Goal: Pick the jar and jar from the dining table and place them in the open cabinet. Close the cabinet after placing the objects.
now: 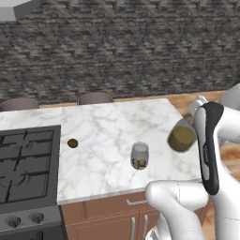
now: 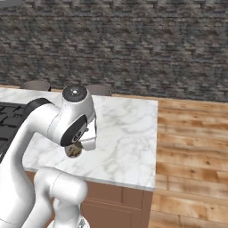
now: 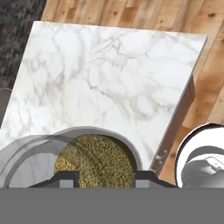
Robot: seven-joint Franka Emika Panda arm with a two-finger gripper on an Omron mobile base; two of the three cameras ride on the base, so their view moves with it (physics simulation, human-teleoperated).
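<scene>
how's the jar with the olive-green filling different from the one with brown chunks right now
The olive-green jar is lifted off the dining table, tilted, between the fingers of the gripper; the brown-chunk jar stands upright on the marble. The green one is filled most of the way; the brown one only has chunks at its bottom. Both are small clear glass jars.

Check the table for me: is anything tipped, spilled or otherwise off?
Nothing is spilled. The olive-filled jar is tilted above the dining table, but it sits in the gripper. The brown-chunk jar stands upright on the marble. A small brown lump lies loose beside the gas hob.
</scene>
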